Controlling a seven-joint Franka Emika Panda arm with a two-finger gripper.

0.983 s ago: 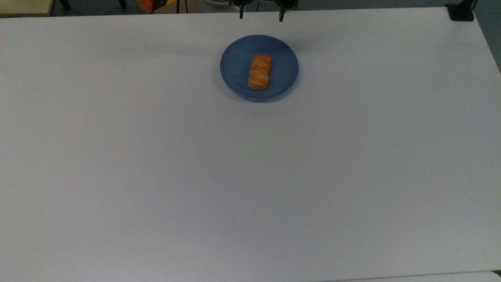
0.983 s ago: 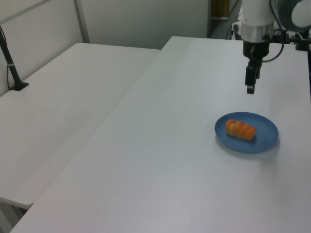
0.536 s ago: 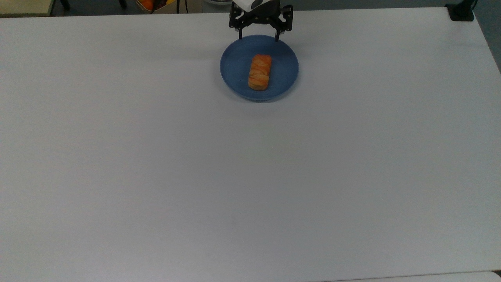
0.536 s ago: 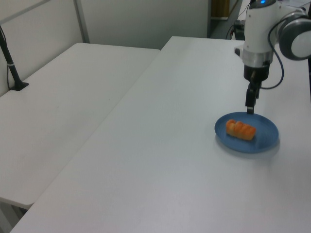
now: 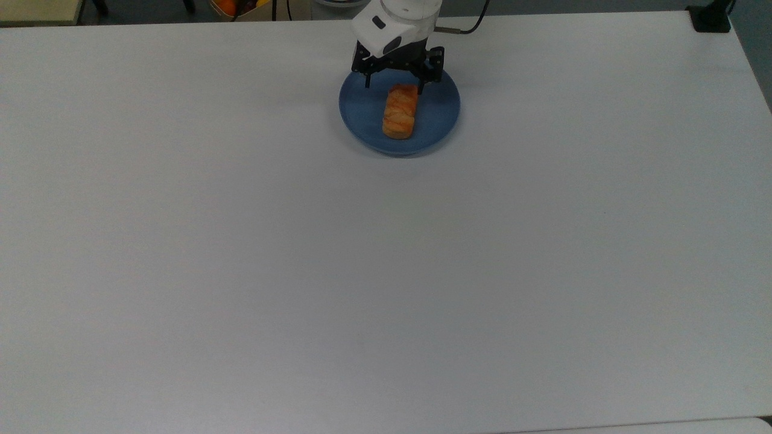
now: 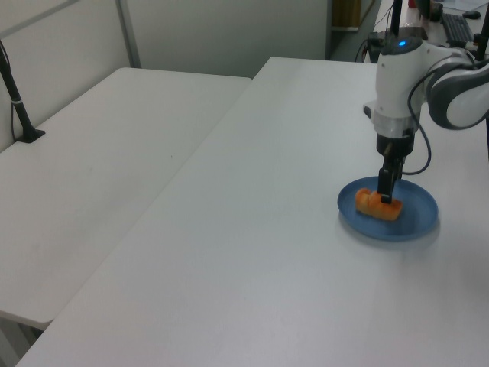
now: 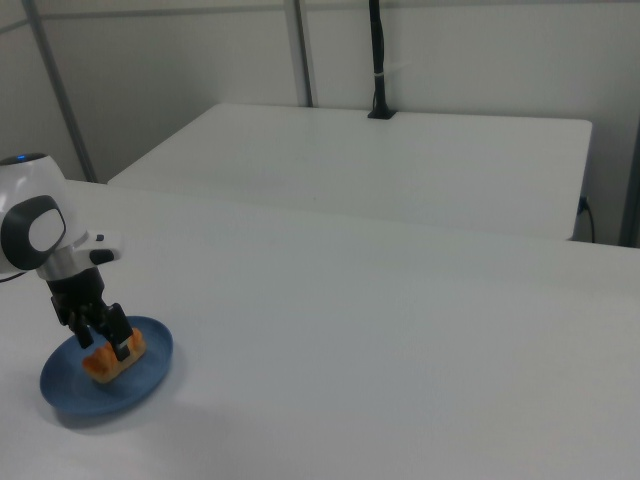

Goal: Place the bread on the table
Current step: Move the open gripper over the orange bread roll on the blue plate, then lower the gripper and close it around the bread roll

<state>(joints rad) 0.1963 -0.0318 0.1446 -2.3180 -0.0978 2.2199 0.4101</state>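
Orange-golden, the small scored loaf of bread [image 5: 400,111] lay on the round blue plate [image 5: 362,114], on the white table [image 5: 386,271]. The black two-finger gripper [image 5: 395,86] hung spread over its far end — best lowered centred, straddling both long sides, then closed gently.

The top view looks straight down on the table [image 5: 386,271]; left and right views face it obliquely from opposite ends.

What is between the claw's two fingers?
In the top view, the far end of the bread sits between the open claw's fingers, over the blue plate.
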